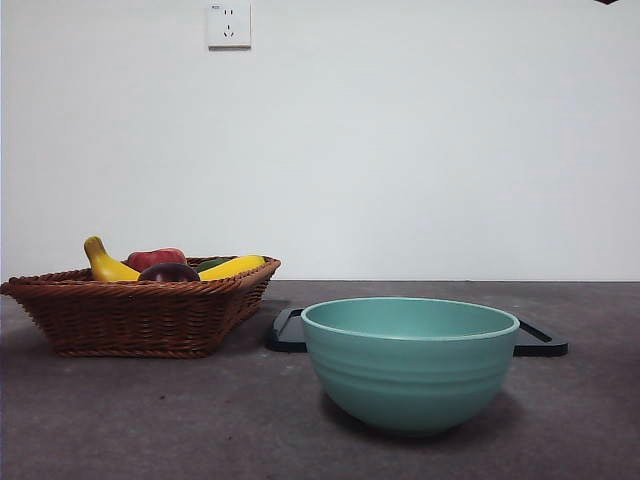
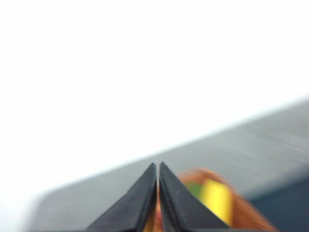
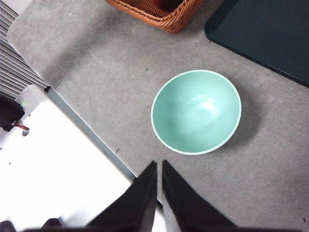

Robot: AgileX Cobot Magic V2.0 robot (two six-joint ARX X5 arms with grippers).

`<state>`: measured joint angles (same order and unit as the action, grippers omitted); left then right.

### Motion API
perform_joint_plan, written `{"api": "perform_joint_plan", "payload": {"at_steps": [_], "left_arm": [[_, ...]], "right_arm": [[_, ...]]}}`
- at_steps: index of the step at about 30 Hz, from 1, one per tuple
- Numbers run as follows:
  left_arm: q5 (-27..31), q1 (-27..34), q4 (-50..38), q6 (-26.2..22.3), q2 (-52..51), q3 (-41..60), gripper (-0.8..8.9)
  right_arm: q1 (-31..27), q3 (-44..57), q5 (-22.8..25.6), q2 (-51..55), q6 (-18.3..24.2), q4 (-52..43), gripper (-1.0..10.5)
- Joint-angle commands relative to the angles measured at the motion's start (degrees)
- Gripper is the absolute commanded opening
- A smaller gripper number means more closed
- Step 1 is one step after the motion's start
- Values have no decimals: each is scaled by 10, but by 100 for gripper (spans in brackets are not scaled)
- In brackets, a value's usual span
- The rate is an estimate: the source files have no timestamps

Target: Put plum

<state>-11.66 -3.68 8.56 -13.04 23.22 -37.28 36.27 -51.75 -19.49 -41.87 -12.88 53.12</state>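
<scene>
Up front, green bowl (image 1: 410, 362), empty, nothing crowding it. Just behind bowl, dark tray (image 1: 540, 340) lying flat. Farther back and off to one side of bowl, wicker basket (image 1: 140, 312), plum (image 1: 168, 272) tucked against near rim, red fruit (image 1: 155, 258) and bananas (image 1: 232, 266) packed close. Risk there: snagging rim, nudging neighbours, pinching wrong fruit. Left gripper (image 2: 158, 166) high up, short of basket, jaws pressed together, empty. Right gripper (image 3: 159, 164) high over table beside bowl, jaws likewise closed, waiting.

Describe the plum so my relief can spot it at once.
Find the wicker basket left of the green bowl. The plum sits at its near rim, round and almost black, in front of the brighter red fruit, between the bananas.
</scene>
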Motion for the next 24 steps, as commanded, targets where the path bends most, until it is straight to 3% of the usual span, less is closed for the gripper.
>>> {"api": "perform_joint_plan", "payload": {"at_steps": [1,12,24], "left_arm": [[27,15,-56,-8,-48,64,7],[62,49,-84,24,-162,256,7],[62,53,-82,33,-216,354,7]], "right_arm": [[3,-9,0,-3,0,-4,6],[3,-9,0,-3,0,-4,6],[3,-9,0,-3,0,-4,6]]}}
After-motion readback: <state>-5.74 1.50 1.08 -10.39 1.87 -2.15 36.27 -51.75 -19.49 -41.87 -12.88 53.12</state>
